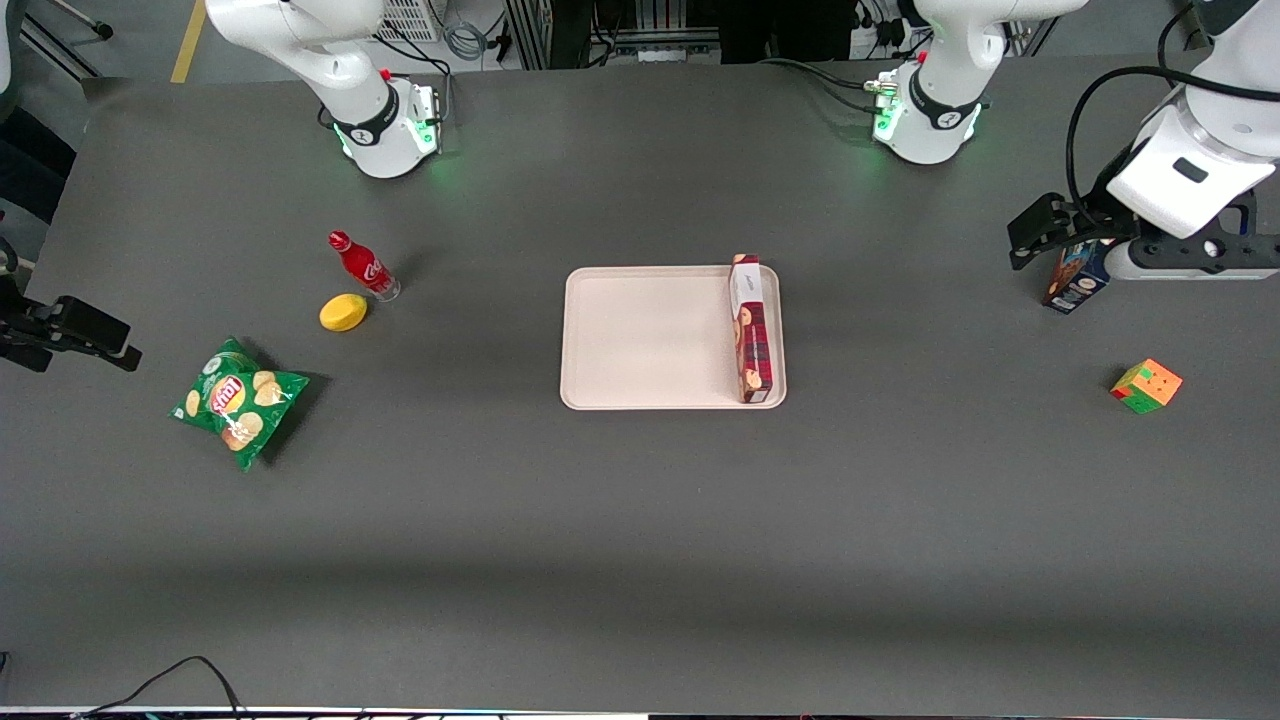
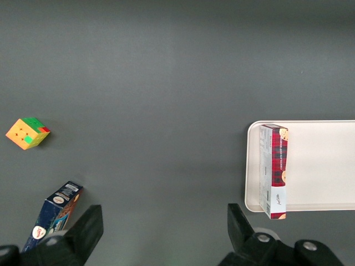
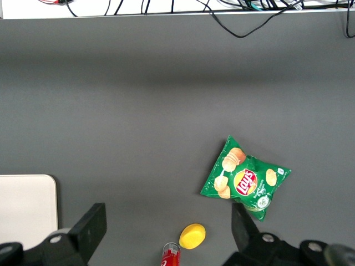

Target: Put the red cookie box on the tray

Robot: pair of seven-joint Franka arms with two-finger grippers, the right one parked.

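Tool [image 2: 161, 233] of the working arm hangs with fingers spread, holding nothing, above bare table toward that arm's end. Long red plaid cookie box [image 1: 751, 328] rests on edge inside the pale beige rectangular tray [image 1: 650, 338], along its three-o'clock rim. Placement looks complete; next needs only parking clear.

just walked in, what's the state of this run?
The long red plaid cookie box already lies on the pale beige tray, along the short edge toward the working arm's end. The left arm's gripper is open and empty, up off the table near the dark blue cookie box.
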